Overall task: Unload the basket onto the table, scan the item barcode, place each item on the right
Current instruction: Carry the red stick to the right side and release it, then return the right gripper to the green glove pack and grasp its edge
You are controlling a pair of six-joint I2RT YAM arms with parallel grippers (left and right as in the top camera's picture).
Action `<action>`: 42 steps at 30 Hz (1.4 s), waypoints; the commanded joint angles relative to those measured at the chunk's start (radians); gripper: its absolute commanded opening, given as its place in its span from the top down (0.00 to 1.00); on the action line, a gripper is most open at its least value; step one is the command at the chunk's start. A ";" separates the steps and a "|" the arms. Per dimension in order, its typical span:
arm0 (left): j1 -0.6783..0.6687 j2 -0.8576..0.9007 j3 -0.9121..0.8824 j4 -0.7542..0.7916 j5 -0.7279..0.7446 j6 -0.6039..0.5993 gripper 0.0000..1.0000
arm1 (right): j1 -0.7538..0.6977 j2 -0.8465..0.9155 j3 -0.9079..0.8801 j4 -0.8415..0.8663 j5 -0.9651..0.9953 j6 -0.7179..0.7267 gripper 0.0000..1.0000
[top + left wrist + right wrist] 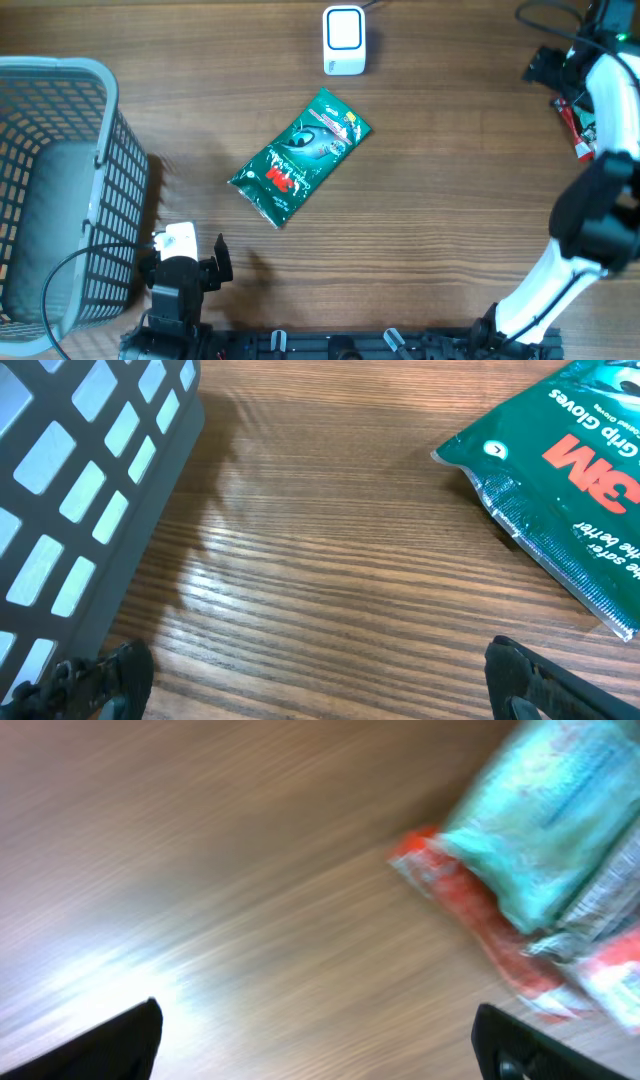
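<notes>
Far left: a grey basket stands on the wooden table, at its left edge. Its contents cannot be made out.

Near left: the left gripper sits just right of the basket's near corner. Its fingers are spread wide, nothing between them, bare wood beneath.

Centre: a green packet lies flat and askew, print side up, one end towards the near left and the other towards the far right. It is clear of both grippers and apart from the basket.

Far centre: a white scanner stands beyond the packet, not touching it.

Far right: the right gripper is above the table, fingers wide apart and empty. Red and teal pouches lie just ahead of it. That view is blurred, so their print is unreadable.
</notes>
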 commanded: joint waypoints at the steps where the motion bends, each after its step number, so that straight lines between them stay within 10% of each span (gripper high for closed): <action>1: 0.005 -0.006 -0.009 -0.002 0.008 0.019 0.00 | 0.050 -0.091 0.023 -0.126 -0.511 0.116 0.00; 11: 0.005 -0.006 -0.009 -0.002 0.008 0.019 0.00 | 0.437 -0.083 -0.174 -0.110 -0.748 0.296 0.00; 21: 0.005 -0.006 -0.009 -0.002 0.008 0.019 0.00 | 0.874 -0.083 -0.280 0.218 -0.217 1.015 0.00; 42: 0.005 -0.006 -0.009 -0.002 0.008 0.019 0.00 | 0.924 0.129 -0.280 0.315 -0.142 1.186 0.00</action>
